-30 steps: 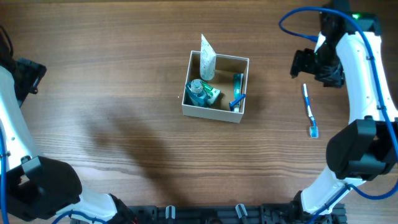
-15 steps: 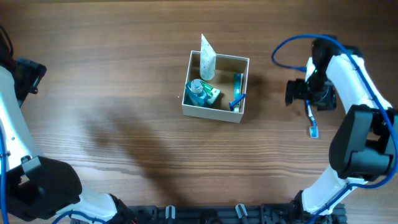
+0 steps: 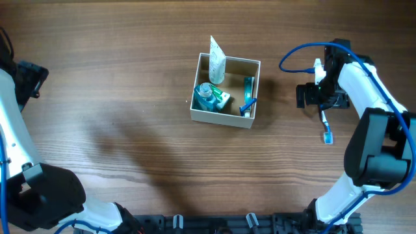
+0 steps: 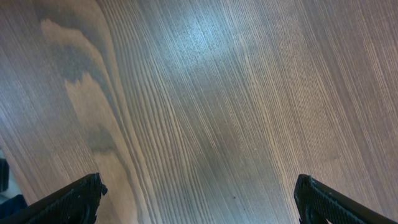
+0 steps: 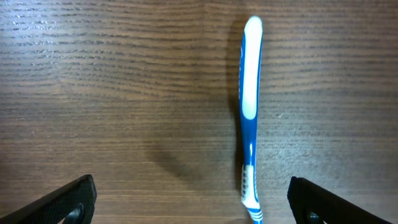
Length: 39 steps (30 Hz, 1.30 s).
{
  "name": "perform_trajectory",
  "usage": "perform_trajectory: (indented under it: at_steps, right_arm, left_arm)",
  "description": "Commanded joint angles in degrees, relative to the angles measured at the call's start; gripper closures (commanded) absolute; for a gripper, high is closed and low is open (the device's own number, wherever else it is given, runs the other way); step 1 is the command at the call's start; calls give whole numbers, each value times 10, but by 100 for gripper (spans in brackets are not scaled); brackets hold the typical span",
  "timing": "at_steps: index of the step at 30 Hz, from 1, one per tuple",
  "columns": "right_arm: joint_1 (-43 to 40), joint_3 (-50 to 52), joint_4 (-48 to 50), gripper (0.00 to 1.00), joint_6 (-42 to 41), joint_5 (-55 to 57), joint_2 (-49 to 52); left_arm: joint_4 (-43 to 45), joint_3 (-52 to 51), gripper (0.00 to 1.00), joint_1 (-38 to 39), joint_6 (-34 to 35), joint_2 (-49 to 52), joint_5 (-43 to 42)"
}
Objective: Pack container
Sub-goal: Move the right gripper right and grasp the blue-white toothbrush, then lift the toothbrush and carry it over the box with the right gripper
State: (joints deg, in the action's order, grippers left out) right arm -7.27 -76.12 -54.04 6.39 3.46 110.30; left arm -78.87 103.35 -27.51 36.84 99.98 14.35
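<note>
at mid-surface [image 3: 117, 78], a little right of centre: the container [image 3: 220, 116], small, square and open on top. white outer walls, tan cardboard brown inside. standing flat on the wood, turned slightly against the grain. holding several things, among them a white tube [image 3: 216, 62] leaning in the upper-left corner and poking above the rim, a teal bottle [image 3: 208, 96] in the lower-left part, and a slim blue item [image 3: 248, 96] along the right wall, too small to name.

well apart to the right, a blue-and-white toothbrush [image 3: 324, 123], lying flat on the wood with its light-blue end toward the arm bases.

over its other end, the right pincer [image 5: 194, 202]: spread wide, gripping nothing. seen from the wrist, one dark fingertip [image 5: 68, 199] in each lower corner, with the toothbrush lying between them and clear of both.

far off at the left edge, the left pincer [image 4: 200, 202]: also spread wide, also empty, with only wood grain beneath it.
</note>
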Motion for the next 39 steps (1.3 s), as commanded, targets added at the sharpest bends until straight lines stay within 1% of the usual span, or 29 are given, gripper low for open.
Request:
perform_trajectory:
  at_steps: [1,11,12,13,14,15,16,17,19,21,22,25,28,31,37,39]
  right_arm:
    - [-12,7,2,0,29,-1,38]
    - [-14,7,5,1,33,0,84]
    - [-14,7,7,3,33,0,84]
    - [-14,7,9,7,33,0,84]
    - [-14,7,10,14,33,0,84]
    - [-14,7,9,24,33,0,84]
    - [-14,7,6,41,30,0,84]
    - [-14,7,3,60,25,0,84]
    - [-14,6,-3,81,22,0,84]
    - [-14,3,-11,92,15,0,84]
    - [-14,1,-14,96,9,0,84]
    - [-14,-17,-35,96,-10,-6,83]
    - [-14,-50,-70,96,-21,-37,82]
    - [-13,-113,-129,96,-39,-83,82]
    - [6,-282,-274,96,-43,-256,80]
    - [22,-333,-301,96,-53,-307,75]
  left_arm:
    - [0,-3,0,-3,11,2,7]
    - [0,-3,0,-3,11,2,7]
    - [0,-3,0,-3,11,2,7]
    - [0,-3,0,-3,11,2,7]
    - [0,-3,0,-3,11,2,7]
    - [0,-3,0,-3,11,2,7]
    - [0,-3,0,-3,11,2,7]
    - [0,-3,0,-3,11,2,7]
    - [0,-3,0,-3,11,2,7]
    - [0,-3,0,-3,11,2,7]
    - [0,-3,0,-3,11,2,7]
    - [0,-3,0,-3,11,2,7]
    - [0,-3,0,-3,11,2,7]
    - [0,-3,0,-3,11,2,7]
    - [0,-3,0,-3,11,2,7]
    - [0,-3,0,-3,11,2,7]
